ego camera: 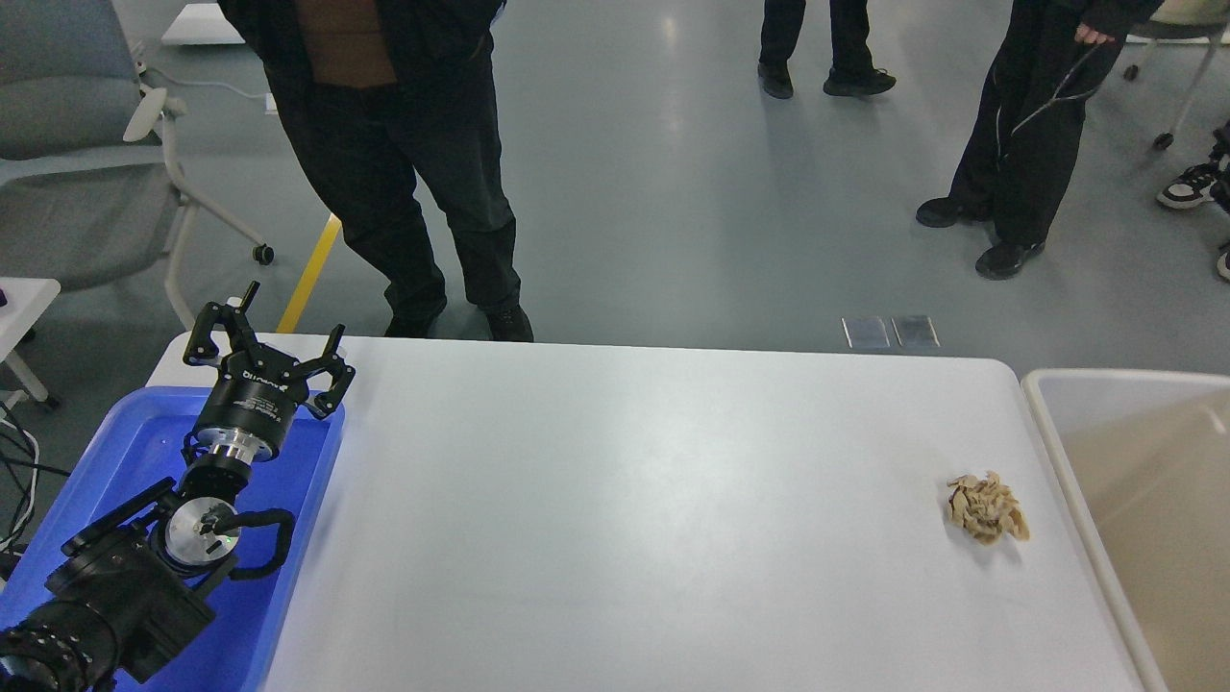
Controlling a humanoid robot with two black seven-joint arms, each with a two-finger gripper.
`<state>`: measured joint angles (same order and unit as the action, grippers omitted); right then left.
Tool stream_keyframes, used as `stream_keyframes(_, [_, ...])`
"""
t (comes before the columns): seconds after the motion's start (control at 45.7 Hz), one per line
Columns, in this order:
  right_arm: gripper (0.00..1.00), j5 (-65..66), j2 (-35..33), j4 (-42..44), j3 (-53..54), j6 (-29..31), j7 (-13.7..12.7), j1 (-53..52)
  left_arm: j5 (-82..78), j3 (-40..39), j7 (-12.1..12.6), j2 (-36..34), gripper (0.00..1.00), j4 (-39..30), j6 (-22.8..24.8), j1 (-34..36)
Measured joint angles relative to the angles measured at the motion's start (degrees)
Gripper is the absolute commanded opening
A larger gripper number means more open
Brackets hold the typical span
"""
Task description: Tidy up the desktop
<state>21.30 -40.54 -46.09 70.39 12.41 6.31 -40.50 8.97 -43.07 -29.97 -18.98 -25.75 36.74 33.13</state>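
- While the left arm reaches in from the lower left, the left gripper [261,360] sits above the far end of the blue tray [115,452], its two fingers spread wide apart with nothing between them.
- That gripper is at the far left corner of the desktop [615,500], over the tray rather than over bare tabletop.
- Filling most of the view, the desktop is a white surface with rounded corners, stretching from the tray on the left to the beige bin [1134,500] at its right edge.
- One crumpled tan paper wad [987,507] lies on the desktop near the right edge, just beside the bin and well apart from the left gripper, with almost the whole width of the tabletop between them.
- No right arm or right gripper shows anywhere in the view.
- Beyond the far edge of the desktop, a person in dark clothes [404,144] stands close to it, and a grey office chair [86,144] stands at the far left.
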Motion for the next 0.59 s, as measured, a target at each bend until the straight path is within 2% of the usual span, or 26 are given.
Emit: stream_keyframes(0.591, [0.99, 0.4, 10.8, -5.0, 7.6, 1.8, 0.0, 13.8, 0.0, 0.0, 0.0, 0.0, 1.00, 0.0, 0.0, 0.0])
